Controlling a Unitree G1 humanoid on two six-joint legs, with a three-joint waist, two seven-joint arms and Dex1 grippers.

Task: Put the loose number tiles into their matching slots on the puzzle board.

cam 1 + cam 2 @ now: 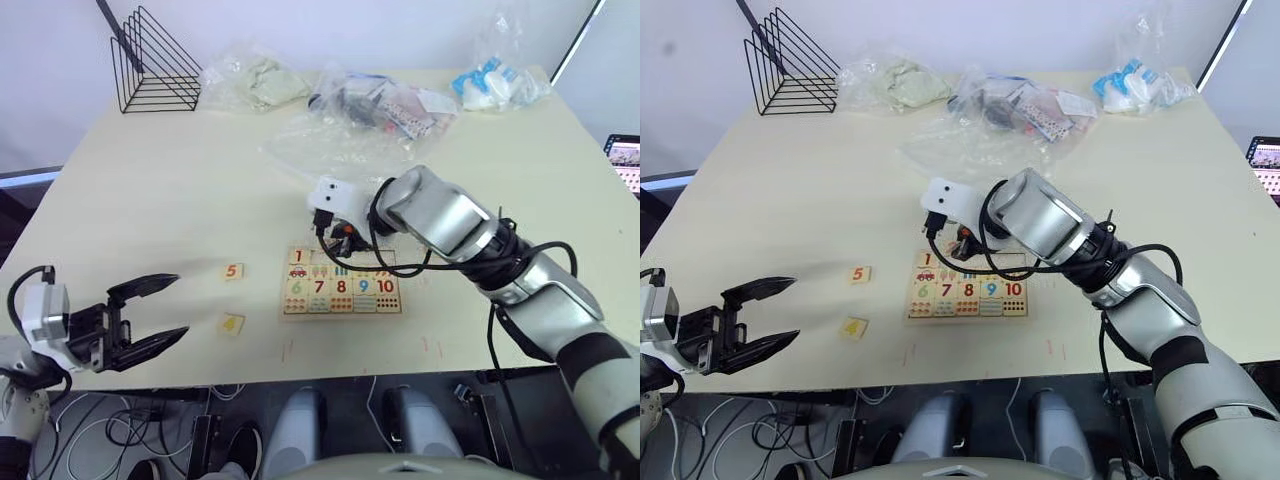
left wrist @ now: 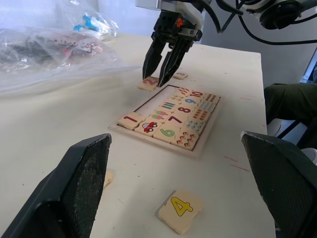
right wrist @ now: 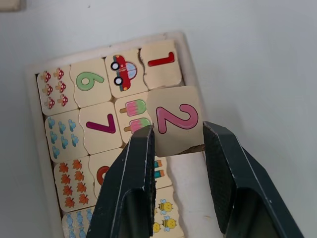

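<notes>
The wooden puzzle board (image 1: 393, 312) lies near the table's front edge, its front rows filled with number and picture tiles. My right gripper (image 3: 178, 135) points down over the board's far edge. It is shut on the pink "2" tile (image 3: 174, 119), which overlaps the board's rim beside the "1" tile (image 3: 159, 62). Two loose tiles lie left of the board: the "5" tile (image 1: 232, 271) and the yellow "4" tile (image 1: 231, 323). Another loose tile (image 2: 181, 75) sits just beyond the board. My left gripper (image 1: 180, 306) hangs open at the front left, short of the "4", holding nothing.
A black wire rack (image 1: 150, 65) stands at the far left corner. Clear plastic bags (image 1: 375, 100) with assorted contents spread along the far side, one with blue items (image 1: 495, 85) at the far right. Crumpled clear plastic (image 1: 330, 145) lies just behind the right gripper.
</notes>
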